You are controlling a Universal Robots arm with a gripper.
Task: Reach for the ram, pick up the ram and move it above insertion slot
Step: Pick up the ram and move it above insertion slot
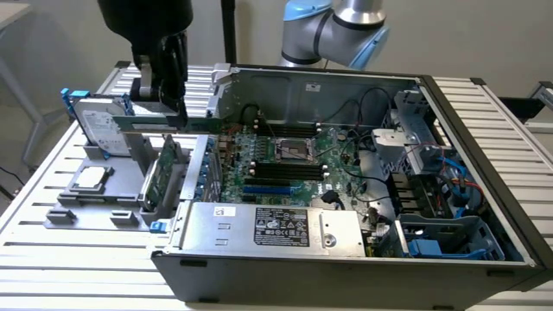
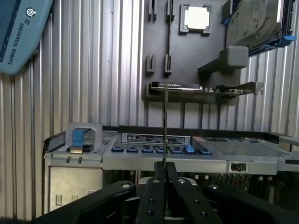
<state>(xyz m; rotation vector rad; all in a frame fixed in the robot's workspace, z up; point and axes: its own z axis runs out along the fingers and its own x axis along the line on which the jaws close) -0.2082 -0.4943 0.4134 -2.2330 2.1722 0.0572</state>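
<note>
**Ram gripped and lifted beside the open computer case**

Your gripper [image 1: 164, 107] has its fingers [image 2: 159, 179] pinched narrow on the ram [image 1: 164, 123], one on each flat face, as the wrist view shows. In that view you see the stick edge-on: a thin dark line [image 2: 165, 126] running straight out from the fingertips.

From the exterior view, the ram reads as a long, narrow green board held level, long edge horizontal, with a pale strip along its lower margin. It hangs in the air over the gap between the grey parts holder [image 1: 95, 194] and the case [image 1: 346, 259], near the case's wall on the exterior view's left. It touches neither.

The motherboard [image 1: 285, 162] with its dark memory slots [image 1: 289, 170] lies inside the case, apart from the ram.

On the holder you have a hard drive [image 1: 100, 126] standing at the back, a processor [image 1: 90, 176] lying flat, and a green card [image 1: 164, 172] upright at the edge nearest the case.
</note>
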